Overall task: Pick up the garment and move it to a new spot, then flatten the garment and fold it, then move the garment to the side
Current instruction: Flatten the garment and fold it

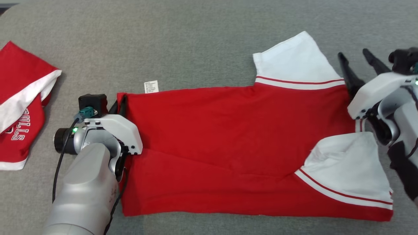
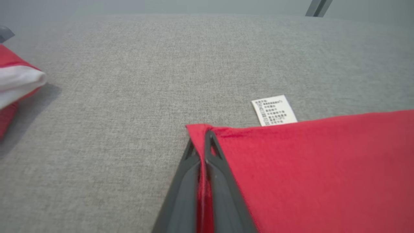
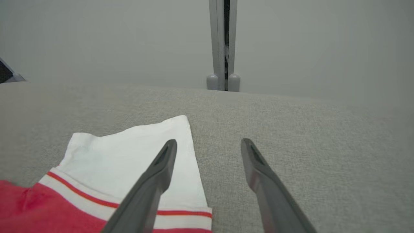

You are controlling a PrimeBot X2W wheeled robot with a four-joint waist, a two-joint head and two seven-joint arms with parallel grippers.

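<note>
One red garment (image 1: 228, 140) lies flat on the grey table (image 1: 163, 39), spreading toward 3 o'clock from the left gripper (image 2: 202, 142), whose fingers are pinched tight on its hem corner. The right gripper (image 3: 209, 142) hangs spread wide and empty at the garment's 3 o'clock end, just beside one of its two white sleeves (image 1: 290, 62). One care label (image 1: 151, 86) carries print too small to read. At 9 o'clock, one second garment (image 1: 19, 98) shows the letters "ULLS".
</note>
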